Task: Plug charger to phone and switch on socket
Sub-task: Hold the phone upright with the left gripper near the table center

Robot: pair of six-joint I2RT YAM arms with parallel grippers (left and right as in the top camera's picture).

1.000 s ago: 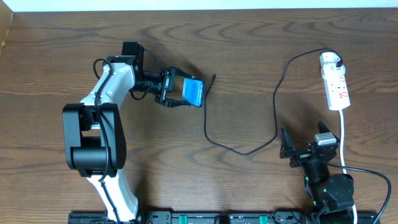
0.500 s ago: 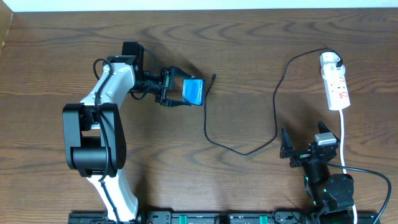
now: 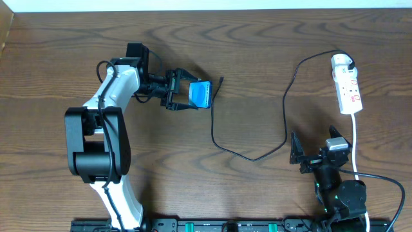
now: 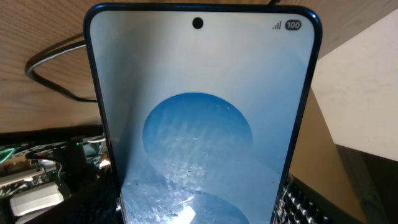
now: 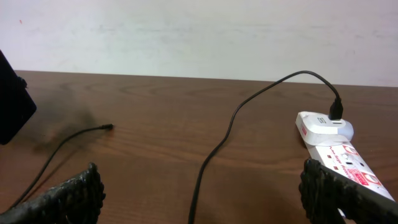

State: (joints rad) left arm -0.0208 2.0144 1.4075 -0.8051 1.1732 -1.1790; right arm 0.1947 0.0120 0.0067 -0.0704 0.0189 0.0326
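The phone [image 3: 201, 95], its blue screen lit, is held off the table near the middle left by my left gripper [image 3: 190, 95], which is shut on its sides. It fills the left wrist view [image 4: 199, 124]. The black charger cable [image 3: 286, 116] runs from the socket in a loop across the table. Its free plug tip [image 3: 221, 80] lies just right of the phone, apart from it. The white socket strip [image 3: 347, 87] lies at the far right. My right gripper [image 3: 313, 156] is open and empty below it, with the cable [image 5: 217, 149] and socket [image 5: 339, 149] ahead of it.
A thicker white cord [image 3: 355, 145] runs from the socket down past my right arm. The wooden table's far edge meets a white wall [image 5: 199, 31]. The left arm's base [image 3: 96, 148] stands at the lower left.
The phone has tilted very slightly in my left gripper. Nothing else has moved.
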